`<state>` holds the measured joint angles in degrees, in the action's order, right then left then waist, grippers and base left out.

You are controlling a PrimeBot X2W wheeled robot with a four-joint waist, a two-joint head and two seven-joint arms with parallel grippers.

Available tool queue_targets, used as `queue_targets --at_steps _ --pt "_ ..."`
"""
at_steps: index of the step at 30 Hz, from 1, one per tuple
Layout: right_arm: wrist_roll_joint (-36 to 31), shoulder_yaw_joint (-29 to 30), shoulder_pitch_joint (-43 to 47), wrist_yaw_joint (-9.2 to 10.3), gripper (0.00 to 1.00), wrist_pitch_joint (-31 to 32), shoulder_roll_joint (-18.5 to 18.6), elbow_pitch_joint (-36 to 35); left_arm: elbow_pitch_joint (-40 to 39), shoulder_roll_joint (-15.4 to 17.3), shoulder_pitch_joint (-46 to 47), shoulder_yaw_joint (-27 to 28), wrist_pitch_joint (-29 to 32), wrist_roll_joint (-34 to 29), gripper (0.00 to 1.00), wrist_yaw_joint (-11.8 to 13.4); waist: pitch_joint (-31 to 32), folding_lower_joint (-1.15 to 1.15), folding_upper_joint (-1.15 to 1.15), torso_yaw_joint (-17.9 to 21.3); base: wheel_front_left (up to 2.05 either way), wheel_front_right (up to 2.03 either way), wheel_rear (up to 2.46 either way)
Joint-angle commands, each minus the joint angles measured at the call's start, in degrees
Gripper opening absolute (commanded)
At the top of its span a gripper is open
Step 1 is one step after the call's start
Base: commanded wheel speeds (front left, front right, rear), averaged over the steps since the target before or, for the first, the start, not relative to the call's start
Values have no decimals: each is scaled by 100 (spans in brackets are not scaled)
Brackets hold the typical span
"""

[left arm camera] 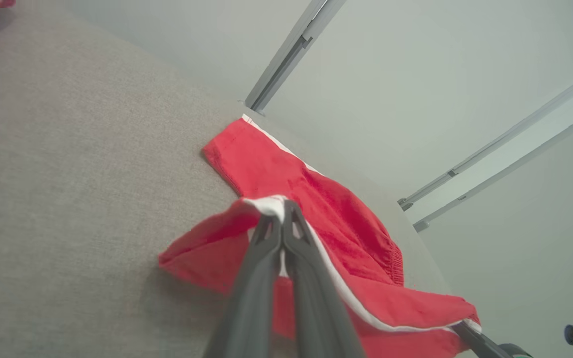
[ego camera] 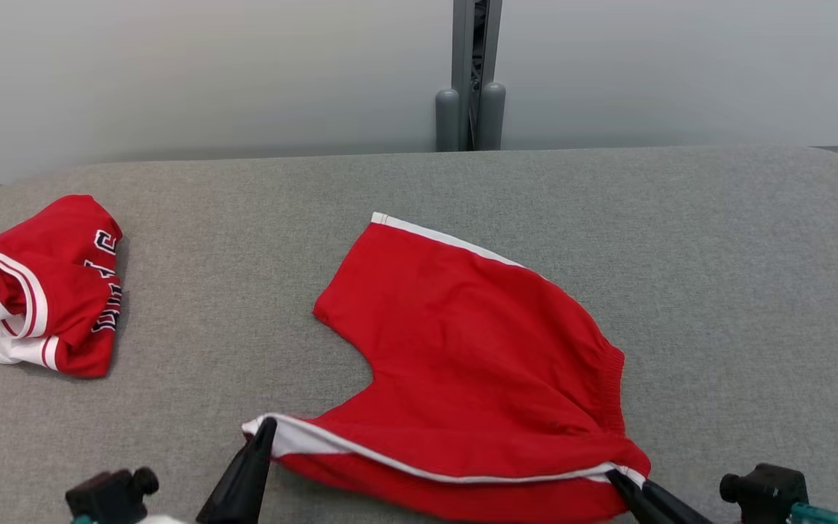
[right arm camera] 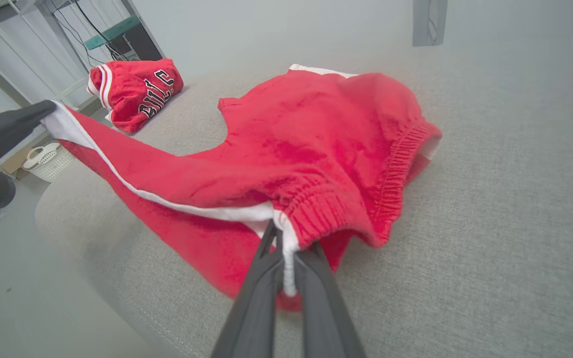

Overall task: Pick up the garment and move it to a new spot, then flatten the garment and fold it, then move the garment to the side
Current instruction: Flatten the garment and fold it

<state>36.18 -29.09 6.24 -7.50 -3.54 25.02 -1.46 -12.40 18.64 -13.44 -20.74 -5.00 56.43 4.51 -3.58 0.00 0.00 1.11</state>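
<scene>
The garment (ego camera: 477,342) is a pair of red shorts with white side stripes, spread over the middle of the grey table. My left gripper (ego camera: 266,426) is shut on the white-trimmed hem of the near leg and holds that corner raised; in the left wrist view the gripper (left arm camera: 282,206) pinches the same white edge of the garment (left arm camera: 316,199). My right gripper (ego camera: 614,474) is shut on the near end of the elastic waistband, where the white stripe ends. In the right wrist view the gripper (right arm camera: 279,223) grips the garment (right arm camera: 316,144) there, and the near edge hangs stretched between both grippers.
A second red garment (ego camera: 44,287) with white trim and dark lettering lies bunched at the table's far left, also seen as the lettered bundle (right arm camera: 135,89). The grey padded table (ego camera: 717,276) has bare room to the right. A pale wall and a grey post (ego camera: 471,73) stand behind.
</scene>
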Motion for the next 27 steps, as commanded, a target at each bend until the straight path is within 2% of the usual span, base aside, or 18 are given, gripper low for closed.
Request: queue_targets --at_steps 1,2,7,13,19,27 --pt "80 48 -186 0 0 -51 -60 153 278 -51 438 -34 56 -61 0 -78 16 0 0 10 0 0 0" --pt "120 91 -339 0 0 -75 -146 324 621 -103 845 -101 128 -128 0 -153 6 0 0 35 0 0 0" --pt "158 270 -696 0 0 -139 -310 683 1393 -184 1721 -163 238 -252 0 -308 -107 0 0 117 0 0 0" --pt "187 414 -1380 0 0 -206 -629 1217 2643 -333 3076 -225 221 -477 0 -586 -528 0 0 348 0 0 0" --pt "197 258 -2137 0 0 -250 -931 1760 3946 -430 4318 -306 171 -695 0 -847 -1022 0 0 681 0 0 0" --pt "349 -126 -2987 0 0 -435 -1258 2512 5313 -444 5515 -465 122 -929 0 -1044 -1457 0 0 1031 0 0 0"
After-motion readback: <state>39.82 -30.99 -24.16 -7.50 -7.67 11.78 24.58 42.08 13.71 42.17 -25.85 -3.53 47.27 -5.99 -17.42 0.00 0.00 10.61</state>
